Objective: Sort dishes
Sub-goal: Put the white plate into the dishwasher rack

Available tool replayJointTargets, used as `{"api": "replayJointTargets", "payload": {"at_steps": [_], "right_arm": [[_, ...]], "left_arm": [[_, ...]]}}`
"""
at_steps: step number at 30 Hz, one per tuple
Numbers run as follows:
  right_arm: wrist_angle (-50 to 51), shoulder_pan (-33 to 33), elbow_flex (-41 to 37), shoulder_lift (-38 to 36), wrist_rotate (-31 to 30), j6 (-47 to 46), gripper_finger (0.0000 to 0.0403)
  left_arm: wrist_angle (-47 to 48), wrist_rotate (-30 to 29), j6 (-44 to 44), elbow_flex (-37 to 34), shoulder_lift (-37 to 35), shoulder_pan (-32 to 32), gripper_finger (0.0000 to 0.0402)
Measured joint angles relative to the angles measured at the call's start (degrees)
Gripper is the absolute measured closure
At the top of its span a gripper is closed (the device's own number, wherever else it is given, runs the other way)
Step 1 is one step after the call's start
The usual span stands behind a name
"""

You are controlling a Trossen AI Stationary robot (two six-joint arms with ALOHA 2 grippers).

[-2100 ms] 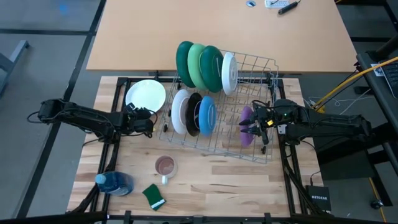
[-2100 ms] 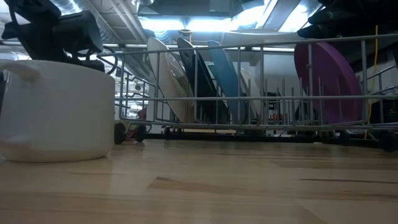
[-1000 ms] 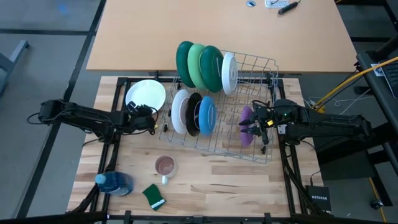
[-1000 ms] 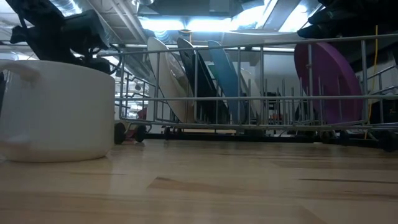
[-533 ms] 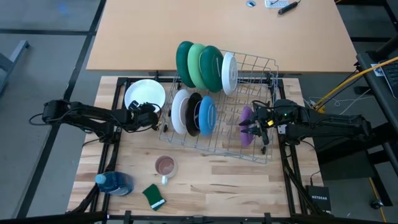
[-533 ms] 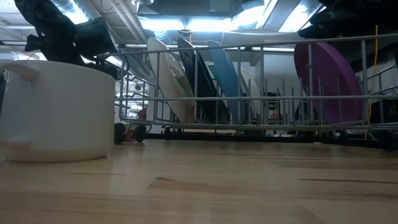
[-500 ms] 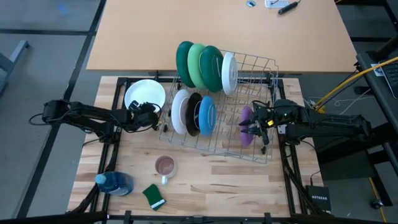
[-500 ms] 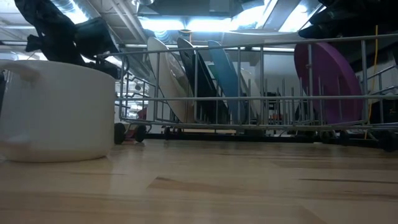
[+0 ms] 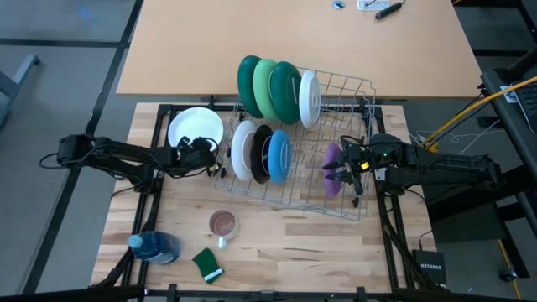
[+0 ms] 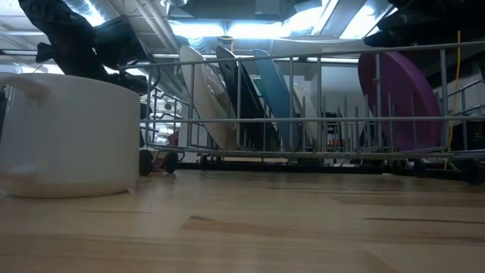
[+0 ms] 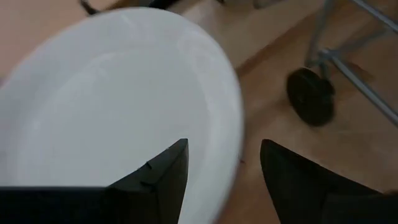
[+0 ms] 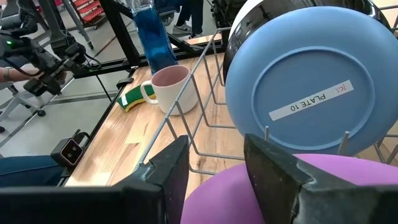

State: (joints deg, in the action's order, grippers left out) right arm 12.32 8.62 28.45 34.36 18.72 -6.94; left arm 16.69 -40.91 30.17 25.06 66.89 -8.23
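A white plate (image 9: 195, 128) lies flat on the table, left of the wire rack (image 9: 340, 88). My left gripper (image 9: 210, 158) stands open at the plate's near right rim (image 11: 233, 118), one finger over the plate and one over the bare wood. Green plates (image 9: 267, 86) and a white one (image 9: 309, 96) stand on edge in the rack's far row. White, black and blue plates (image 9: 279, 155) stand in its near row. My right gripper (image 12: 214, 140) is open over the top of a purple plate (image 12: 236, 193) at the rack's right end.
A mug (image 9: 222, 224) with brown inside, a blue bottle (image 9: 155, 247) and a green sponge (image 9: 207, 264) sit near the table's front left. A tan table (image 9: 294, 33) lies beyond the far edge. Bare wood shows in front of the rack.
My left gripper has slid a little toward the table's right edge, along the white plate's near rim toward the rack, and has rolled somewhat about its own axis. It stays open. The plates have not moved.
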Motion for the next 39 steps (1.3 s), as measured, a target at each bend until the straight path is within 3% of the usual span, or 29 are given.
{"api": "replayJointTargets", "payload": {"at_steps": [4, 15, 27, 31, 39], "right_arm": [[0.0, 0.0, 0.0, 0.0, 0.0, 0.0, 0.0242], [0.0, 0.0, 0.0, 0.0, 0.0, 0.0, 0.0242], [0.0, 0.0, 0.0, 0.0, 0.0, 0.0, 0.0242], [0.0, 0.0, 0.0, 0.0, 0.0, 0.0, 0.0242], [0.1, 0.0, 0.0, 0.0, 0.0, 0.0, 0.0242]], "left_arm": [[1.2, 4.0, -2.6, 0.0, 0.0, 0.0, 0.0212], [5.9, 1.8, -6.3, -0.3, 0.0, -1.4, 0.0212], [8.2, 4.6, -11.7, -0.3, 0.0, -4.8, 0.0214], [9.0, 5.6, -12.4, -0.3, 0.0, -6.9, 0.0244], [9.2, 11.3, -14.4, -0.3, 0.0, -9.1, 0.0356]]}}
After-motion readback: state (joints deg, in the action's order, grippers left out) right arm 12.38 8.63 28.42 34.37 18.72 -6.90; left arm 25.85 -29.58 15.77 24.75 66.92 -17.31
